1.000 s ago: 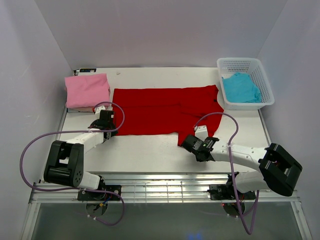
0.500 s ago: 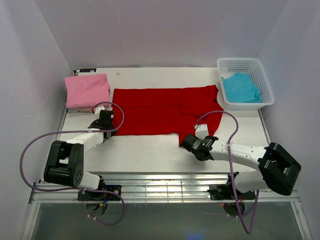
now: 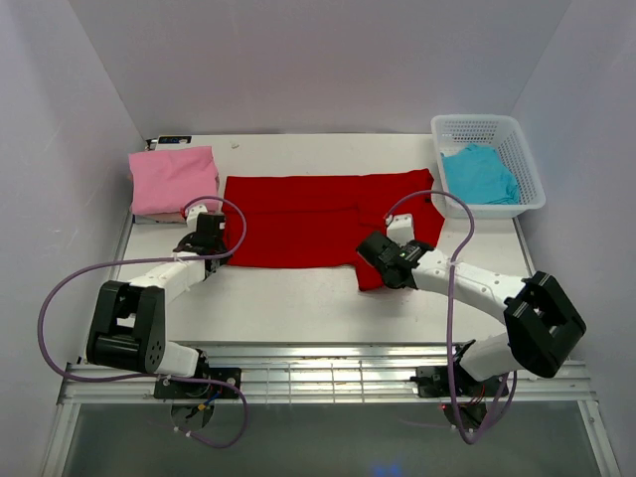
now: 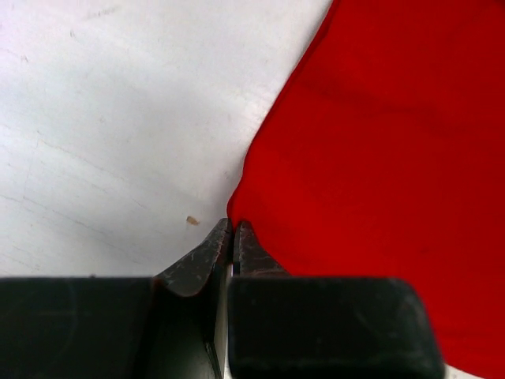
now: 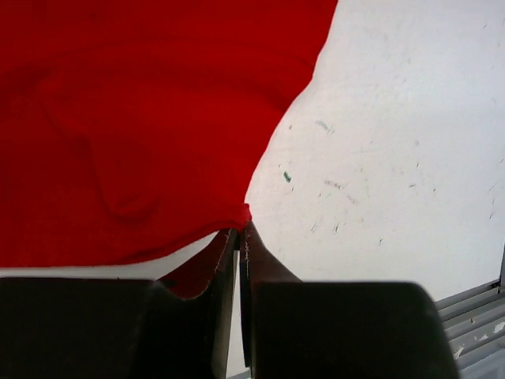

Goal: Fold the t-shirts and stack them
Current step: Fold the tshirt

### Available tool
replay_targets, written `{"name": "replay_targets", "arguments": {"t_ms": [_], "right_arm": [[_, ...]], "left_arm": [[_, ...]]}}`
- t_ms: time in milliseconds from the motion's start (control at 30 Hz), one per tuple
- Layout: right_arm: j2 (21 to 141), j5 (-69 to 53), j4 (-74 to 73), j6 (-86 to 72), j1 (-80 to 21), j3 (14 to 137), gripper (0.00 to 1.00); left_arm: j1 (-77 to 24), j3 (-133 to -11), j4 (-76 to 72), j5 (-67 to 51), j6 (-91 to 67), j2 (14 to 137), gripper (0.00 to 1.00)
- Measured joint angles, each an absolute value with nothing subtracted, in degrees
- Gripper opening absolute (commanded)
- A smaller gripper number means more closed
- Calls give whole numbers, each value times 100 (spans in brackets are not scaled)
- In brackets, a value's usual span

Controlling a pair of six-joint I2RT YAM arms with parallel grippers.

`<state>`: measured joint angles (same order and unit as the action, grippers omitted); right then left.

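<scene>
— In from the bench's (image 3: pixel 298 308) near edge, left jaws and right jaws each pinch a near corner of the red t-shirt (image 3: pixel 298 224).
— Best lifted level, carried together to the far hem; the pink t-shirt (image 3: pixel 171 177) lies beyond.

I count three soft t-shirts: one bright red cloth t-shirt (image 3: pixel 298 219), one pink folded t-shirt (image 3: pixel 171 177), one turquoise t-shirt (image 3: pixel 477 174). One white plastic lattice basket (image 3: pixel 528 167). One pale desk (image 3: pixel 298 298).

Top view: the whole tabletop (image 3: pixel 298 298) is seen from above, behind the arm bases. Wrist views: taken close, downward past the left claw (image 4: pixel 231 230) and right claw (image 5: pixel 241 233). The edge of the red t-shirt (image 3: pixel 298 219) is shared by all three.
</scene>
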<state>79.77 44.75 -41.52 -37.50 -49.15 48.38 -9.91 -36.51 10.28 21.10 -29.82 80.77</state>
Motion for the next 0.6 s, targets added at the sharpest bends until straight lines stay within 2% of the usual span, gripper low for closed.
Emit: {"name": "replay_targets", "arguments": {"t_ms": [267,600], "right_arm": [[8698,4504,-3356,-2351,-3677,5774,8],[10475,4392,-2788,-965,-2895,7806,8]], "left_arm": [[-974,-4569,982,2106,-2993,8416,13],[-819,-5876,919,2003,-3002,9682,12]]}}
